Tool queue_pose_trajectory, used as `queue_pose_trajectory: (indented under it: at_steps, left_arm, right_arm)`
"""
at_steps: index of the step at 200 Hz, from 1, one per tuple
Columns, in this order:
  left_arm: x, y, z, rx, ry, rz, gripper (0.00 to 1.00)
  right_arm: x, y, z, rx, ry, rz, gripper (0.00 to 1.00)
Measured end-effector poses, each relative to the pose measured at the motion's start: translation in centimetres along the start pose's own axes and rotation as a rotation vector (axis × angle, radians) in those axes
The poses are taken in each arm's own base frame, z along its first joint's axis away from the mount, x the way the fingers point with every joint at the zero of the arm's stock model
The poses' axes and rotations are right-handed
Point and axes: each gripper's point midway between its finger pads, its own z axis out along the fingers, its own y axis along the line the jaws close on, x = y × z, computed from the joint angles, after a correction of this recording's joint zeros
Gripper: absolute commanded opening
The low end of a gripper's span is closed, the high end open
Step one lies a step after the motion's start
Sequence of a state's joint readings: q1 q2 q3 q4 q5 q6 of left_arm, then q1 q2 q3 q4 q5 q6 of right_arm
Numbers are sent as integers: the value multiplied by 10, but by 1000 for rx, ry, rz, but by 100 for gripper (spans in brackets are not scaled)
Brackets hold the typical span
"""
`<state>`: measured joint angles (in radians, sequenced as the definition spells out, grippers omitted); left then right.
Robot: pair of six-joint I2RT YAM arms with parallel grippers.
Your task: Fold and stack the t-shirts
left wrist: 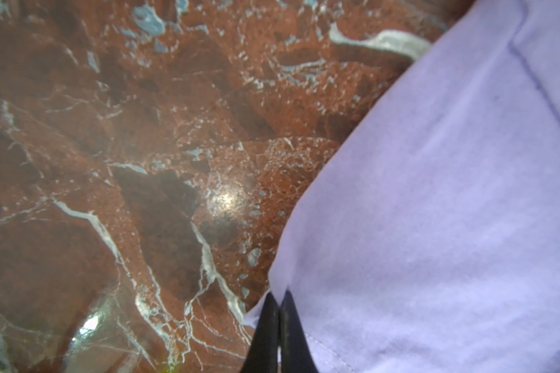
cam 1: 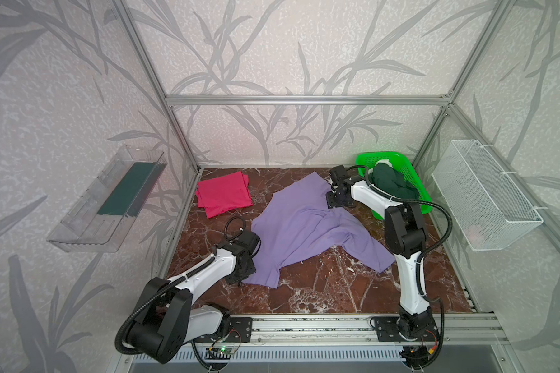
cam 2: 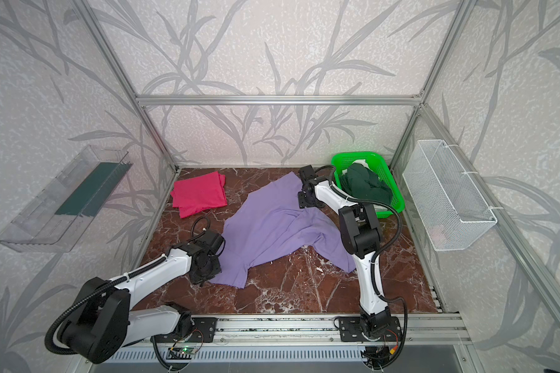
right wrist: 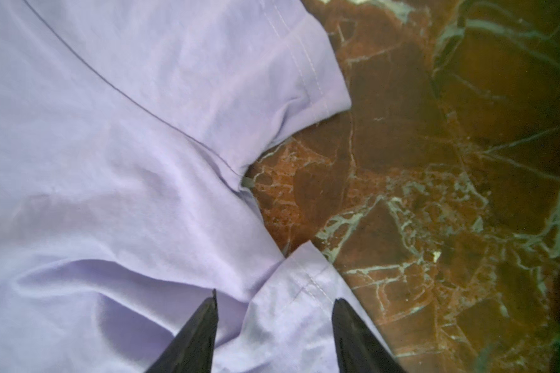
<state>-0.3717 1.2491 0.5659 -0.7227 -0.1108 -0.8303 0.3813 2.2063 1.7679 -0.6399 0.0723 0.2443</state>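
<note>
My left arm (cam 1: 204,268) and right arm (cam 1: 408,281) wear white shells between black joints. A ribbed black cable (cam 1: 118,339) loops along each. My fingers (right wrist: 194,339) are black, tapering to thin tips. Black bolted plates (cam 1: 241,329) fix me to a silver rail (cam 1: 311,324); a green light (cam 1: 223,349) glows by the left one.

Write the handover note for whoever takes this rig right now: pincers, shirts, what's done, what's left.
Left pincer: shut on the near-left edge of the lavender t-shirt.
Right pincer: open above a hemmed corner of that shirt, holding nothing.
Magenta t-shirt: folded, at the back left of the table.
Dark green garment: bunched in the green basket, back right.
Done: magenta folded.
Left: flatten and fold the lavender, stack it with the magenta, then probably the basket's contents.
</note>
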Motion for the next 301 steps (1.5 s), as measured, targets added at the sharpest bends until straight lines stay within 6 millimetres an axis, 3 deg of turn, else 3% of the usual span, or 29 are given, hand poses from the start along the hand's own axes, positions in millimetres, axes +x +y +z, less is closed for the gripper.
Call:
queue_pose_trajectory:
  at_steps: [47, 93, 126, 147, 169, 234, 301]
  left_arm:
    - [0, 0, 0, 1, 0, 3, 0]
    - [1, -1, 0, 6, 5, 7, 0]
    - [0, -2, 0, 9, 4, 7, 0]
    - [1, -2, 0, 10, 5, 9, 0]
    - [1, -2, 0, 11, 7, 10, 0]
    - [1, -3, 0, 14, 10, 19, 0]
    - [1, -3, 0, 15, 12, 25, 0]
  right_arm:
    - [4, -16, 7, 14, 15, 42, 54]
    - [10, -21, 28, 21, 46, 54, 38]
    - [5, -20, 29, 11, 34, 61, 28]
    - [4, -19, 29, 4, 33, 62, 27]
    - [4, -18, 29, -5, 33, 62, 19]
    - [3, -17, 29, -14, 30, 58, 27]
    - [0, -16, 28, -23, 24, 56, 28]
